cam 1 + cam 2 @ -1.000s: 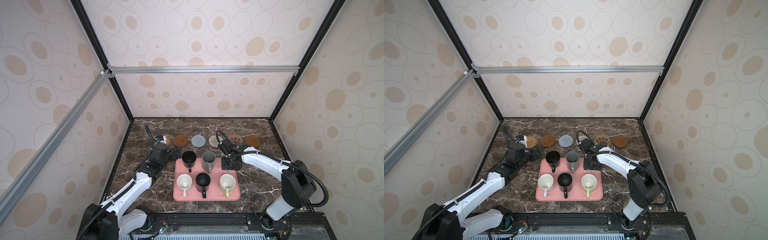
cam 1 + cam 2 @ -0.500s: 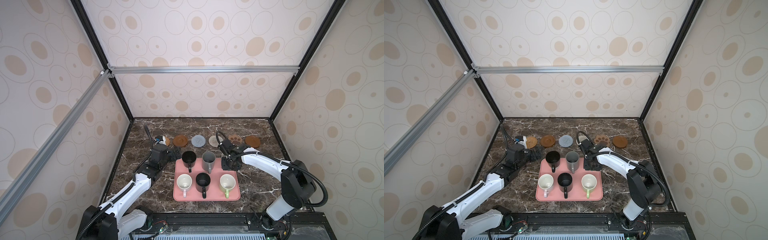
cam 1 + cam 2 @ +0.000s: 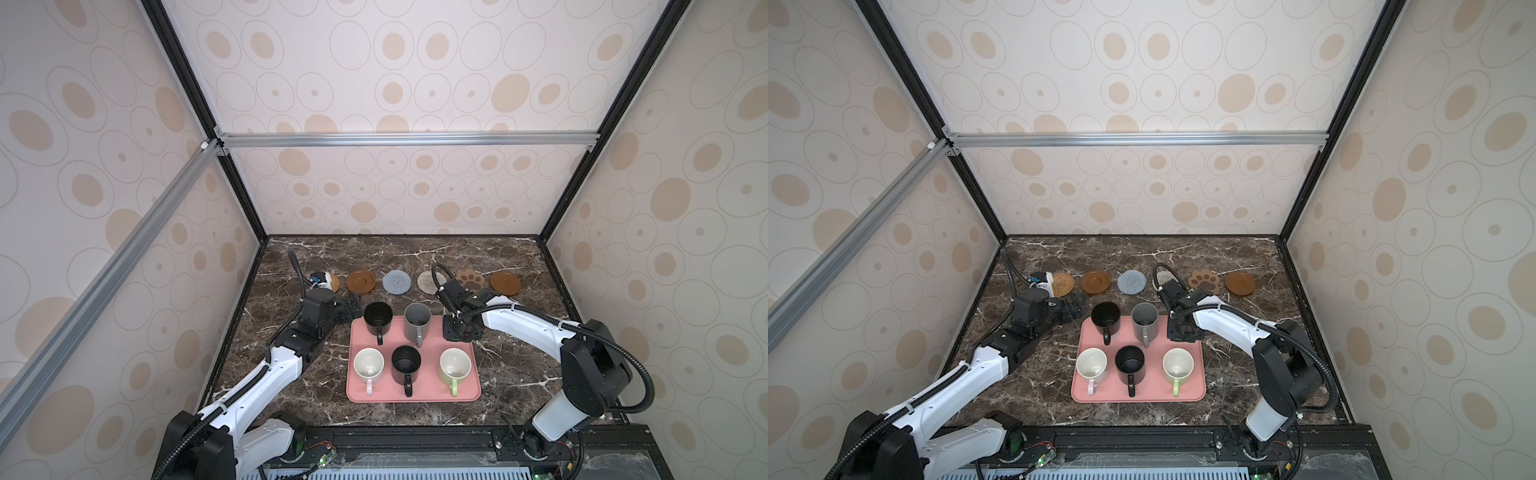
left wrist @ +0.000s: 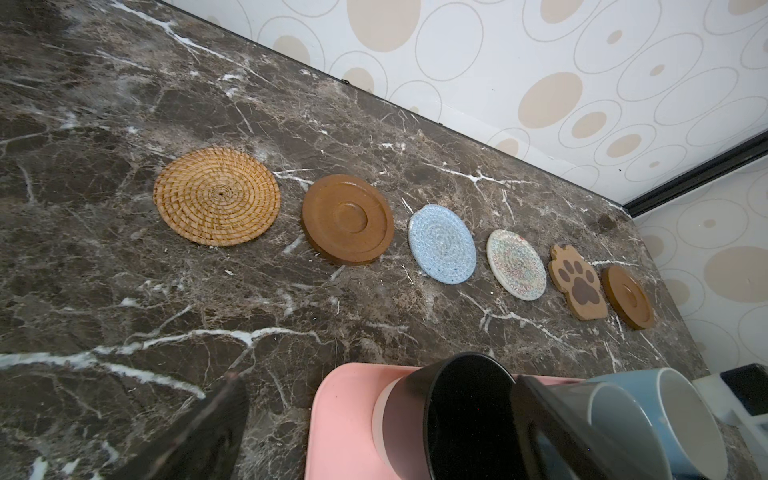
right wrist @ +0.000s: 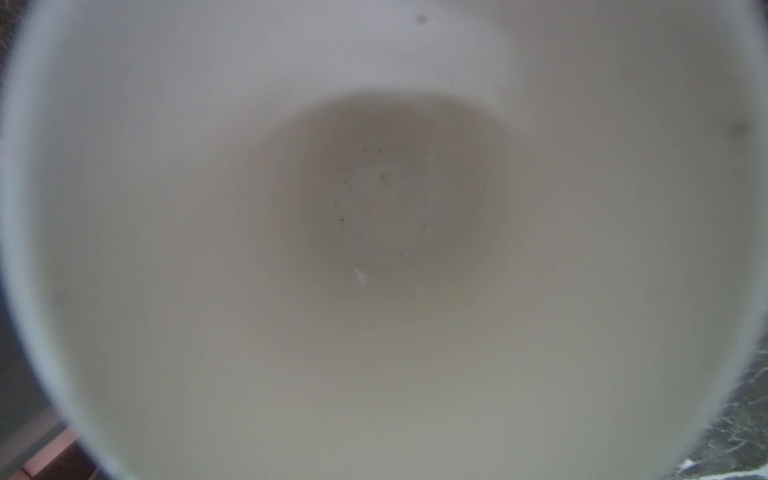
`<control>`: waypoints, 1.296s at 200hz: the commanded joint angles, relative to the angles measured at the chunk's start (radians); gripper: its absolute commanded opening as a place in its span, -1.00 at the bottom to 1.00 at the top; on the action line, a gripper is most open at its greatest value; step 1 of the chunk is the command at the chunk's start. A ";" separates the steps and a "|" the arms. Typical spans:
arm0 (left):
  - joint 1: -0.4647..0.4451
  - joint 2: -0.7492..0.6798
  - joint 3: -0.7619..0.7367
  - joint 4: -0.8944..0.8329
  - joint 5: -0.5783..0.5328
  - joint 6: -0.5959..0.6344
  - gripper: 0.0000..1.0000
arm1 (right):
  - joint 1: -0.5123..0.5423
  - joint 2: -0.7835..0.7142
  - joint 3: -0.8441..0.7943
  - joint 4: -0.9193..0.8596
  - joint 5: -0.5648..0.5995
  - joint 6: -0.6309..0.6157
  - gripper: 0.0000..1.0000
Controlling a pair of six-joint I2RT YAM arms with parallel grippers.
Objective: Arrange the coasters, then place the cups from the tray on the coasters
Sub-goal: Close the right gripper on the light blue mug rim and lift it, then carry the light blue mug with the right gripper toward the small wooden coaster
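Pinching narrow, apparently, on the light blue mug with the right hand at the upper-right corner of the tray; facing down into the mug. Holding the left hand wide beside 1 black mug.

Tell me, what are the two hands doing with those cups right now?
Left hand open, by far black cup. Right hand shut over light blue cup, grip hidden. Tray holds five more; coasters bare.
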 commanded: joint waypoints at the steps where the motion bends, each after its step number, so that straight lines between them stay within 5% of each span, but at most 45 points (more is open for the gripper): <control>1: -0.008 -0.019 -0.003 0.017 -0.021 -0.004 1.00 | 0.007 -0.010 -0.019 -0.023 0.020 0.007 -0.73; 259: -0.008 -0.007 0.018 0.040 -0.047 -0.003 1.00 | -0.019 -0.094 0.160 -0.119 0.085 -0.108 -0.79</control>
